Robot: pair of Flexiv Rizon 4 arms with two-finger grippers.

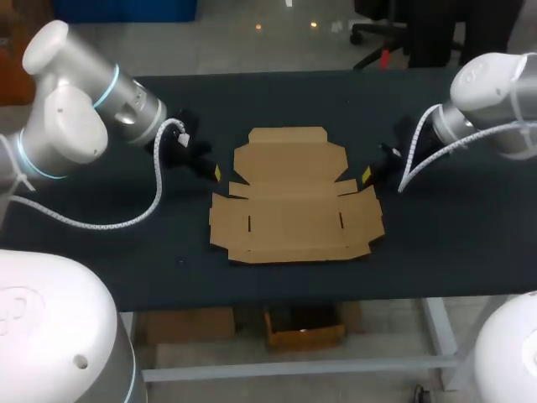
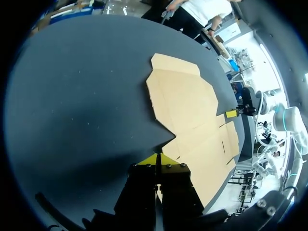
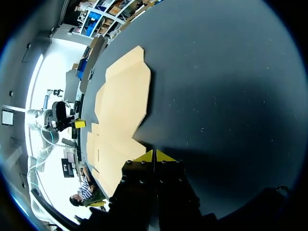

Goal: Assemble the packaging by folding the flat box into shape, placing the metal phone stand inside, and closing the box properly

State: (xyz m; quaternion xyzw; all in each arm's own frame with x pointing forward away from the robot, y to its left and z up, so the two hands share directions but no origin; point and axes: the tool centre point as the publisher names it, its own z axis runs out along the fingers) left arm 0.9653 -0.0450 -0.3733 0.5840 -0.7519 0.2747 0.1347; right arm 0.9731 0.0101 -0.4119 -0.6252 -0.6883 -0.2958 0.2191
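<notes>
While closely flanked by the left gripper [image 1: 216, 172] and the right gripper [image 1: 367, 174], lying unfolded and flat at the middle of the black table [image 1: 277, 101]: the cardboard box [image 1: 294, 197]. Fingertips [image 2: 149, 160] pressed together on both, clamping nothing.

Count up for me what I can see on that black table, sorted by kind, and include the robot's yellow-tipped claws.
Flat cardboard box: 1
Grippers: 2 (left gripper, right gripper)
Total: 3
</notes>
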